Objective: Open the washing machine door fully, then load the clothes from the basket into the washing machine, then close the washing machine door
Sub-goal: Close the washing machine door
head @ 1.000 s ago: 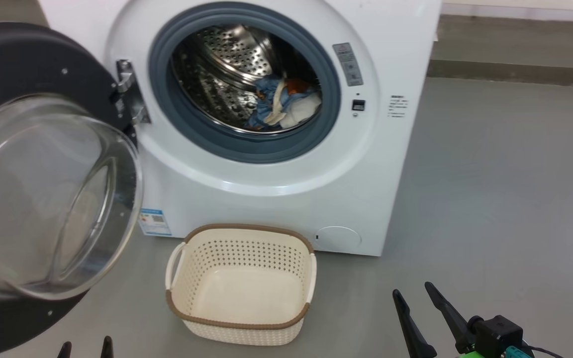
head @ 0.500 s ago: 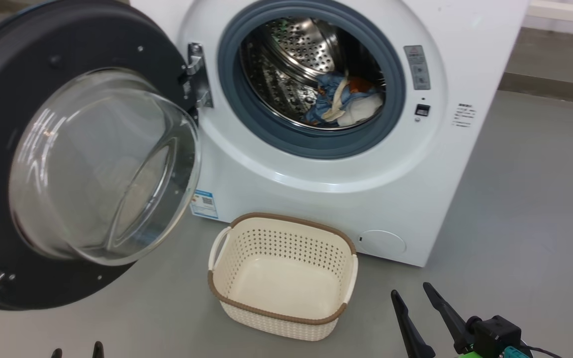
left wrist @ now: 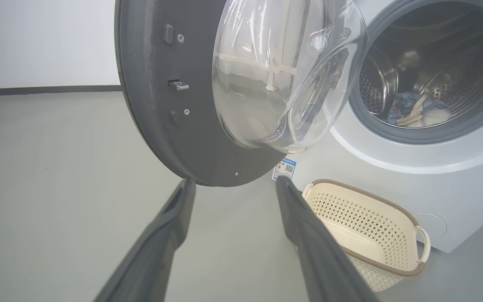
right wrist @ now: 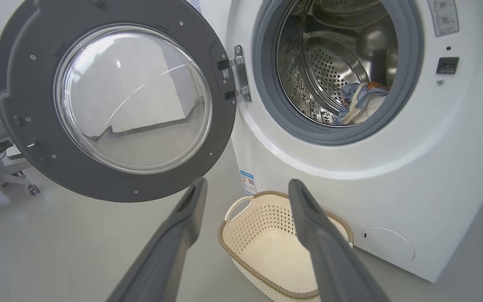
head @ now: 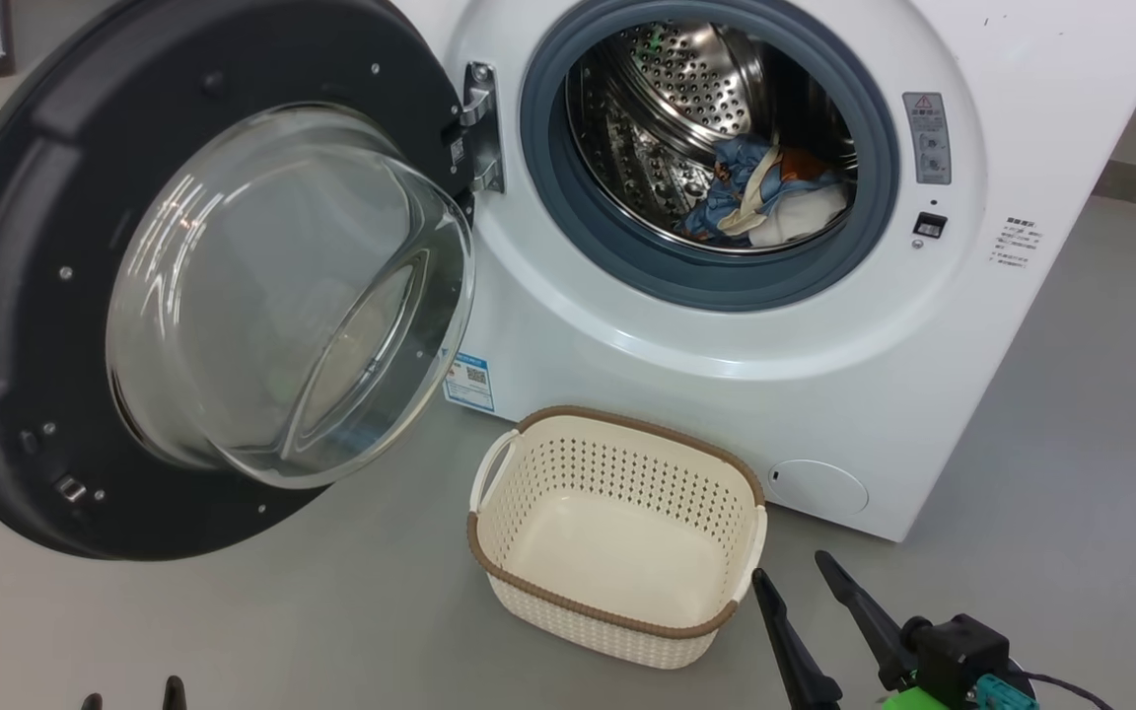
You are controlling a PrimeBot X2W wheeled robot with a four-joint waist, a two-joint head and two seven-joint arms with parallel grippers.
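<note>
Driving this one remotely, here's what's on my screens. The washing machine door (head: pixel 282 296) is swung wide to the left on its hinge (head: pixel 482 128), with the glass bowl bulging out towards me. The clothes (head: pixel 765 202) are in the steel drum (head: pixel 676 89) of the washing machine (head: pixel 686 394), a blue, white and orange bundle lying at the bottom right, behind the grey gasket (head: pixel 548 197). The basket (head: pixel 627 473) sits on the floor (head: pixel 1022 444) just in front of the machine, below the opening, with nothing in it.

Writing-wise, not much I can actually read. There's a blue label sticker (head: pixel 469 380) low on the front panel near the door's bottom edge. It has a QR-style square on it, but the text is too small to make out. Right of the opening is a grey sticker (head: pixel 926 138) with a red warning triangle on top and small pictograms under it. Below that is the dark latch slot (head: pixel 929 225). Further right there's a little block of black print (head: pixel 1017 245) that looks like a few short lines, illegible from here. The round white flap (head: pixel 817 486) is at the bottom right corner.

My left hand (left wrist: pixel 235 182) is spread open and holding nothing, with its tips below the door's lower rim. The right hand (head: pixel 790 568) is open and empty too, just right of the basket.
</note>
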